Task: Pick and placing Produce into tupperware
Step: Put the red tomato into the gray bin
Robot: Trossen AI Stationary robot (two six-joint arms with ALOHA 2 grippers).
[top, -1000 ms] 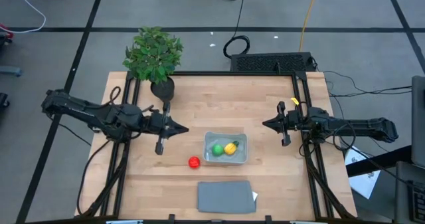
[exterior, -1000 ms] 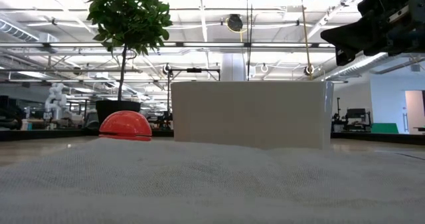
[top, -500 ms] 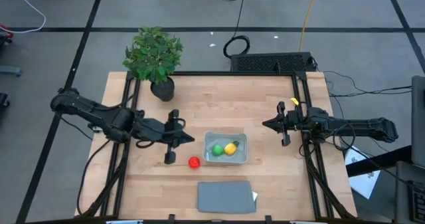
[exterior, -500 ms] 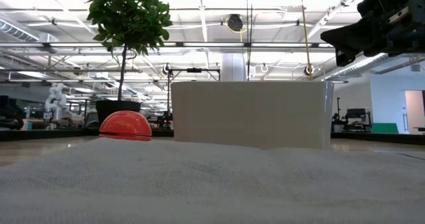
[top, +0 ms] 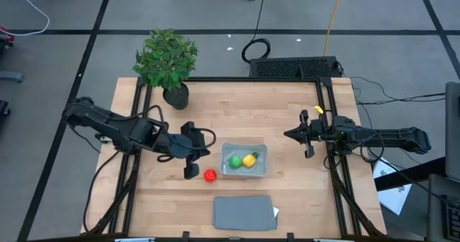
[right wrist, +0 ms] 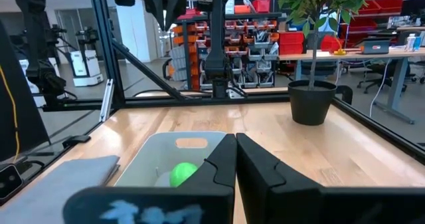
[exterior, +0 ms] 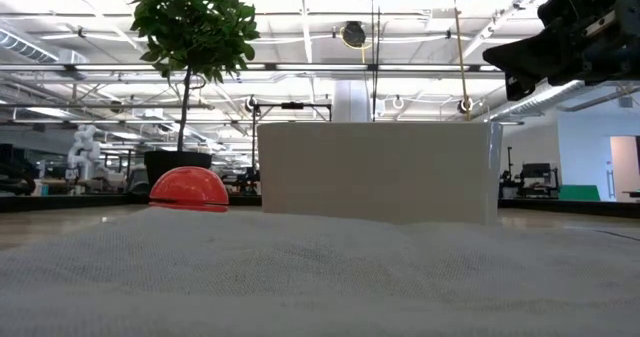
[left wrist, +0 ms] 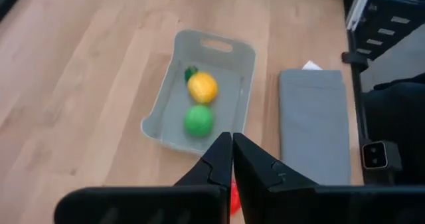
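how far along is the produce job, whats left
Done: the green ball and yellow piece lie in the tupperware. In hand: nothing; the left tool is shut, near the red ball. Left: that red ball sits on the table beside the tub. The right tool waits shut, off to the tub's right.

Surface (top: 280, 102): pale wood planks, dark rails along its sides.
Plant (top: 167, 57): leafy, in a dark pot, at the far left corner.
Folded cloth: flat, grey, rectangular, near the front edge; a white scrap at its right corner.
Cables (top: 253, 49): black and yellow, on the grey floor beyond.
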